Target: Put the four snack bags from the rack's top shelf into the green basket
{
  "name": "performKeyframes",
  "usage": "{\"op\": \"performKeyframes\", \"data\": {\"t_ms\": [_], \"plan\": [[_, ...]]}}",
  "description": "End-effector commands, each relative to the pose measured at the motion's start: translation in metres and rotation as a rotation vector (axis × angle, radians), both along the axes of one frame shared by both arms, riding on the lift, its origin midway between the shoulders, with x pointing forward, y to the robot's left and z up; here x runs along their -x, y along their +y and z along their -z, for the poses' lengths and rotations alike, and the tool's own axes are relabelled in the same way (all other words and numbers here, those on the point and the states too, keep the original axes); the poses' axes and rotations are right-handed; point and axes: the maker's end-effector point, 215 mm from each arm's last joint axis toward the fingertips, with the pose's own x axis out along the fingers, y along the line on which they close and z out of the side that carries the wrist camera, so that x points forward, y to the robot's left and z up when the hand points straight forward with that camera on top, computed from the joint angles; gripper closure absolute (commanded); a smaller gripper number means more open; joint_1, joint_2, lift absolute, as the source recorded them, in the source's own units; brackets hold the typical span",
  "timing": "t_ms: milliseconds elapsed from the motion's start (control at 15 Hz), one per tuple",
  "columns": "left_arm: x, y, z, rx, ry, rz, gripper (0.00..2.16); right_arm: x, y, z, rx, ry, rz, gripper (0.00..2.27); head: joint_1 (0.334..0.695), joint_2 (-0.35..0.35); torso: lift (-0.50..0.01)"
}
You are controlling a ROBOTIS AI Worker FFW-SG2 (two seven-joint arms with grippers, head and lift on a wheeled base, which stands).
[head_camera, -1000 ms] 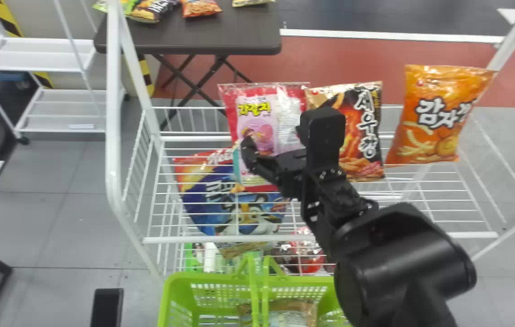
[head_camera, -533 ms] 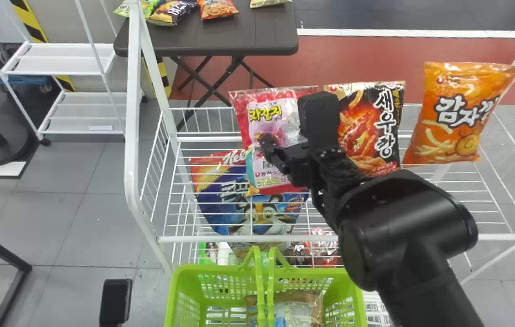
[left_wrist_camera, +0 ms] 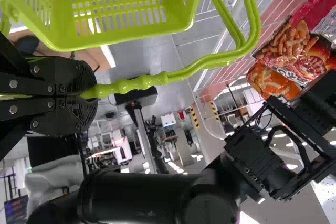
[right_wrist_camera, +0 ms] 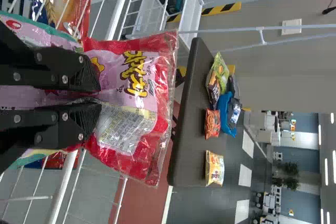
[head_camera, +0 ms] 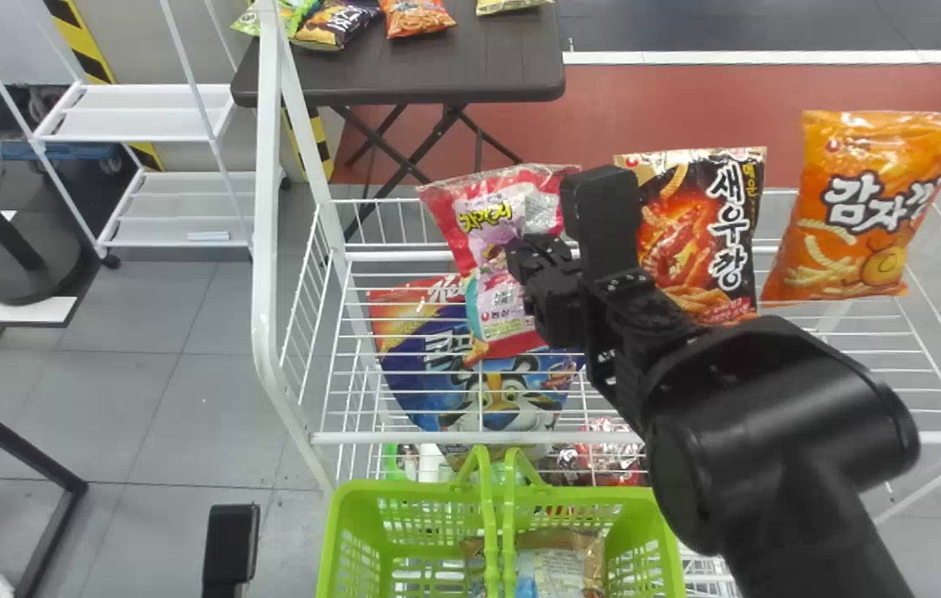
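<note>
Right gripper point(head_camera: 530, 257) had its fingers pinched on the pink-red bag point(head_camera: 482, 220), which sat tilted at the rack's top shelf point(head_camera: 428, 256); couldn't tell if its lower edge touched the wires. Left gripper point(left_wrist_camera: 92, 96) was closed around the handle grip point(left_wrist_camera: 139, 82) of the green basket point(head_camera: 341, 507). In the way: the shelf's white front rail point(head_camera: 437, 437) between held bag and basket, plus two green handles point(head_camera: 487, 523) crossing the basket's mouth. Black bag point(head_camera: 736, 237) was just beside the right gripper's mount, orange bag point(head_camera: 869, 208) farther right, leaning near a rack post. Blue-and-red bag point(head_camera: 437, 374) was seen through the wires, lower down. Behind: dark folding table point(head_camera: 487, 75) on crossed legs, white shelf unit point(head_camera: 129, 124) left of it. Materials: bags glossy, crinkly film, roughly rectangular, the held one creased at the fingers, clear film along its edge; rack thin coated wire with tubular posts; basket slotted green plastic, handle grip ribbed; table top flat and smooth. Counts: three bags at the top shelf including the held one, one blue-and-red bag below, at least one brown-and-clear pack point(head_camera: 557, 561) in the basket, at least four small snack packs point(head_camera: 416, 18) on the table, one basket.
</note>
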Motion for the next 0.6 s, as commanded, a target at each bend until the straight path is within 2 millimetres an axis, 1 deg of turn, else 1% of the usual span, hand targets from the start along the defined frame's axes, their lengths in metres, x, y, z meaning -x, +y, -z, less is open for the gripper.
{"op": "performKeyframes", "data": {"t_ms": [0, 133, 200, 267, 333, 400, 467, 533], "plan": [[-0.002, 0.002, 0.000, -0.003, -0.003, -0.006, 2.15, 0.023, -0.003, -0.015, -0.015, -0.001, -0.001, 2.16, 0.695, 0.068, 0.000], [-0.004, 0.002, -0.001, -0.002, -0.007, -0.010, 2.15, 0.050, -0.020, -0.022, 0.004, 0.024, -0.006, 2.16, 0.695, 0.070, 0.000], [-0.006, 0.003, -0.002, -0.003, -0.011, -0.011, 2.15, 0.068, -0.033, -0.025, 0.016, 0.051, -0.003, 2.16, 0.695, 0.063, 0.000], [-0.007, 0.003, -0.002, -0.003, -0.012, -0.013, 2.15, 0.088, -0.052, -0.023, 0.046, 0.083, 0.006, 2.16, 0.695, 0.055, 0.000], [-0.008, 0.003, -0.002, -0.004, -0.013, -0.015, 2.15, 0.104, -0.067, -0.031, 0.061, 0.098, 0.014, 2.16, 0.695, 0.042, 0.000], [-0.009, 0.002, -0.002, -0.002, -0.015, -0.016, 2.15, 0.126, -0.085, -0.030, 0.075, 0.129, 0.026, 2.16, 0.695, 0.002, 0.000], [-0.009, 0.002, -0.003, -0.001, -0.016, -0.016, 2.15, 0.145, -0.103, -0.033, 0.086, 0.137, 0.045, 2.16, 0.695, -0.021, 0.000], [-0.009, 0.001, -0.002, -0.004, -0.014, -0.017, 2.15, 0.162, -0.116, -0.034, 0.091, 0.147, 0.053, 2.16, 0.695, -0.051, 0.000]]}}
